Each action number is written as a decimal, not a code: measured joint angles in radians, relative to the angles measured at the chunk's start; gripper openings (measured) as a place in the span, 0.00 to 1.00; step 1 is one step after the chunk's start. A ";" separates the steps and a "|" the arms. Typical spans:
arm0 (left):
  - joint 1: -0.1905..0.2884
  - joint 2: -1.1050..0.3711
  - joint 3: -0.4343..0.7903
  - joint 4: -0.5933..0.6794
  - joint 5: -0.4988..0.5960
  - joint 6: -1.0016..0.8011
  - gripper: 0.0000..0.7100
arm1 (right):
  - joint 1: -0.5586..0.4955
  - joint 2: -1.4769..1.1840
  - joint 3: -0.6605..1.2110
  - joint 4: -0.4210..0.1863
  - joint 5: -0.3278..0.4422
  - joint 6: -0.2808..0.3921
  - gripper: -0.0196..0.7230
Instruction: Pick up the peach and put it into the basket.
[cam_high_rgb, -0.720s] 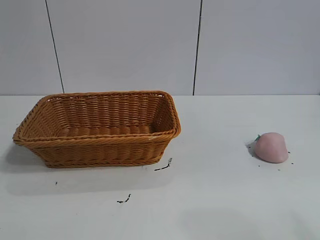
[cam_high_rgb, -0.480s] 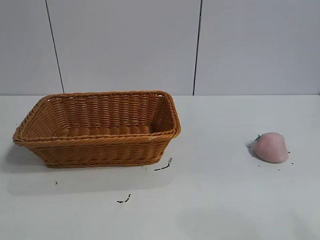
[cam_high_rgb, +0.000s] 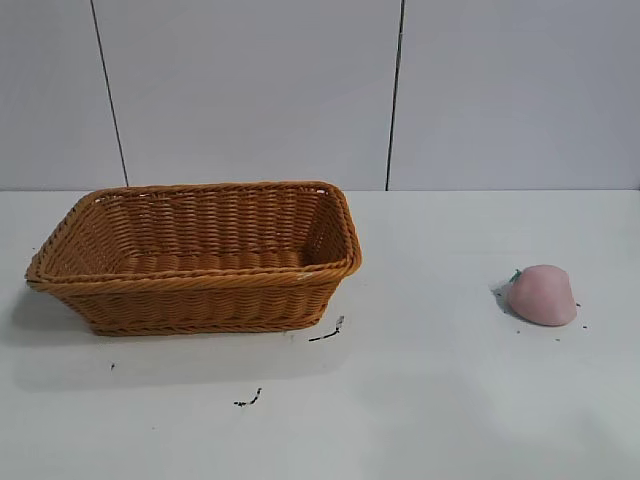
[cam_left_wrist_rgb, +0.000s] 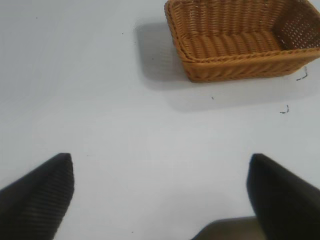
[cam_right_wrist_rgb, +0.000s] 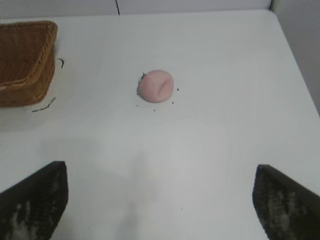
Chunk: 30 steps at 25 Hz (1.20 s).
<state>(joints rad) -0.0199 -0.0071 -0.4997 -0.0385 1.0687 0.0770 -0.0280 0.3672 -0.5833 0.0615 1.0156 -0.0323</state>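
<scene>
- The peach (cam_high_rgb: 542, 295) sits on the white counter (cam_high_rgb: 430, 400), out toward the counter's right edge as seen from the outside camera. It's lying on its side with the little green stem bit pointing back toward the middle of the counter, and a few dark crumbs are scattered right around it.
- The basket (cam_high_rgb: 200, 290) is well apart from it, over near the counter's left edge — long side facing the camera, standing flat, nothing visible inside it.
- A couple of small dark scraps (cam_high_rgb: 328, 333) lie on the counter just off the basket's front right corner, plus another bit a little closer to the front edge.
- The right claw (cam_right_wrist_rgb: 160, 200) hangs above the counter with its fingers spread wide, holding nothing. Its wrist camera looks down at the peach (cam_right_wrist_rgb: 155, 86), which lies ahead of it and roughly centred between the two dark fingertips (cam_right_wrist_rgb: 35, 200) — not touching, clear counter in between. One corner of the basket (cam_right_wrist_rgb: 25, 65) shows off to the side there.
- The left claw (cam_left_wrist_rgb: 160, 195) is also released, fingers wide apart and empty, over bare counter. Its camera sees the basket (cam_left_wrist_rgb: 240, 65) farther off.
- Neither arm shows in the outside view.
- So: peach on the counter, not in the basket, nothing gripped.
</scene>
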 joint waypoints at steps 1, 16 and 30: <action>0.000 0.000 0.000 0.000 0.000 0.000 0.97 | 0.000 0.061 -0.026 0.000 -0.006 -0.001 0.95; 0.000 0.000 0.000 0.000 0.000 0.000 0.97 | 0.006 1.079 -0.491 -0.040 -0.109 -0.002 0.95; 0.000 0.000 0.000 0.000 0.000 0.000 0.97 | 0.088 1.497 -0.699 -0.078 -0.242 0.032 0.95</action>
<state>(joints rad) -0.0199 -0.0071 -0.4997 -0.0385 1.0687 0.0770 0.0599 1.8640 -1.2821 -0.0165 0.7737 0.0000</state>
